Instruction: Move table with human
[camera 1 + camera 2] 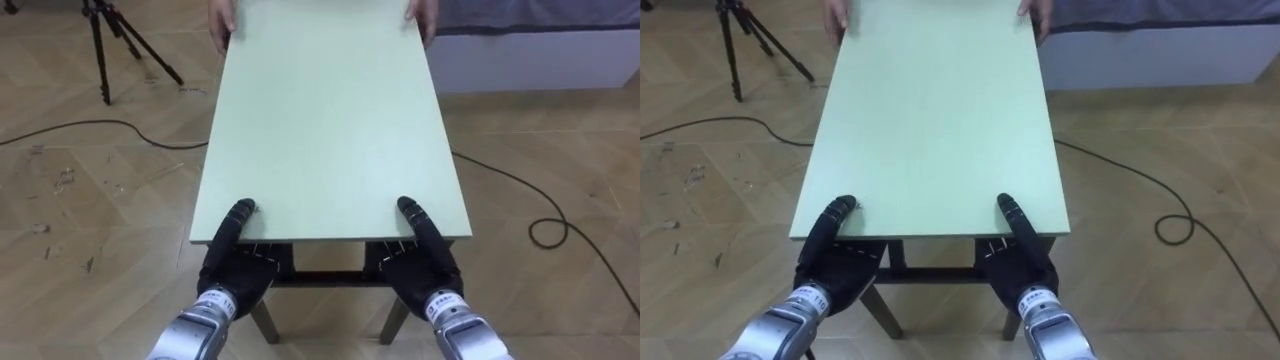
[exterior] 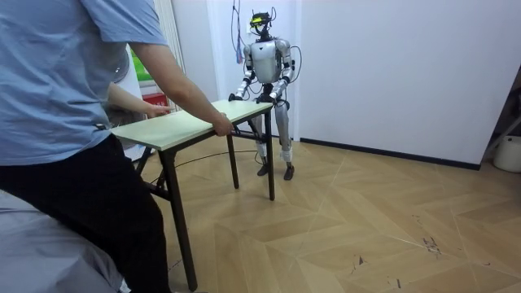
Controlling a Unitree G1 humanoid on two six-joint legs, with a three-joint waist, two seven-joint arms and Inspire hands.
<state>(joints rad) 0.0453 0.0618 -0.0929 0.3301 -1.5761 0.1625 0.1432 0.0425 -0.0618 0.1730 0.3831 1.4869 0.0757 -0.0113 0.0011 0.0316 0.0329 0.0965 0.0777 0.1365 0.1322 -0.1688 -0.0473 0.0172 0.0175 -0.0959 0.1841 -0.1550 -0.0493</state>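
As a person (image 2: pixel 49 122) holds, hands (image 1: pixel 235 268) (image 1: pixel 425 265) seemingly pinch table (image 1: pixel 330 130).

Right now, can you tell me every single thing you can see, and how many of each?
table: 1, pale green top with dark legs, between the robot and the person.
tripod: 1, black, on the floor past the table's far left corner.
cable: 2 stretches, black, on the floor left and right of the table.
floor: 1, brown wood.
low block, maybe a bed: 1, white with a dark top, far right.
person: 1, blue shirt, dark trousers, at the table's far end.
person's hands: 2, holding the long sides.
left hand: 1, black, gripping the near edge, thumb on top.
right hand: 1, black, gripping the same edge.
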